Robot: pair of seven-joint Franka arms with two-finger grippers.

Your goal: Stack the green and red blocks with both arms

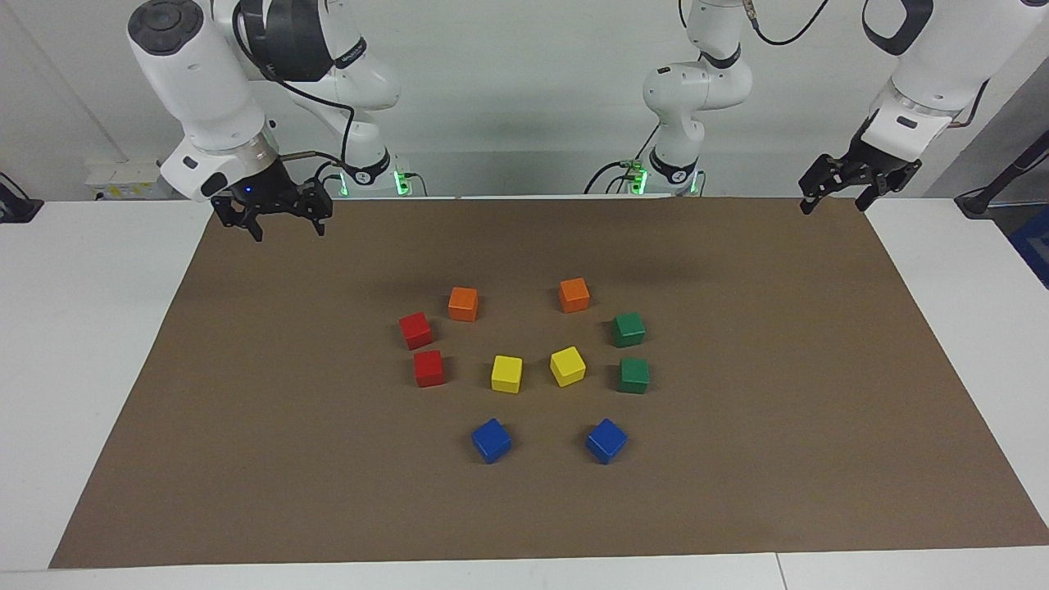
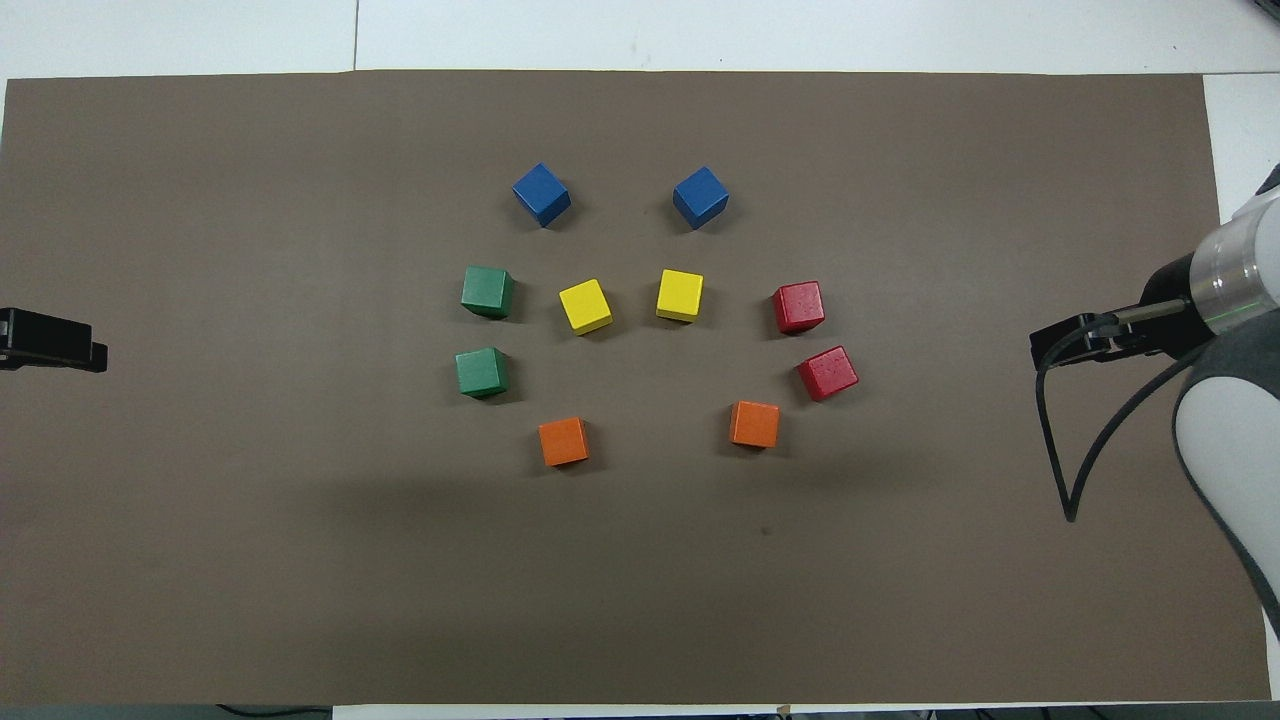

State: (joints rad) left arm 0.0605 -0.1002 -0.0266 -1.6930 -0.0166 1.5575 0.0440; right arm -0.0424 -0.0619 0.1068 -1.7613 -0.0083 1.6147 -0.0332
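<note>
your left gripper point(image 1: 836, 195) hung in the air over the middle of the mat's point(image 1: 737, 459) edge at the left arm's end of the table, its fingers spread apart and holding nothing. your right gripper point(image 1: 283, 223) hung over the mat toward the right arm's end, its fingers also apart and empty. both were well apart from the blocks. from overhead only a black tip of the left gripper point(image 2: 50, 340) showed at the mat's edge, and the right gripper point(image 2: 1095, 338) showed as a black part with a cable. ten blocks sat singly on the mat near its middle, none stacked and none touching. the two green blocks lay toward the left arm's end: one green block point(image 1: 628, 329) nearer the robots, the other green block point(image 1: 633, 374) just beside it, farther from them. the two red blocks lay toward the right arm's end: one red block point(image 1: 415, 330) nearer the robots and turned a little, the other red block point(image 1: 429, 368) just beside it, farther out. two orange blocks point(image 1: 463, 304) lay nearest the robots, two yellow blocks point(image 1: 506, 374) lay between the red and green pairs, and two blue blocks point(image 1: 491, 440) lay farthest from the robots.
</note>
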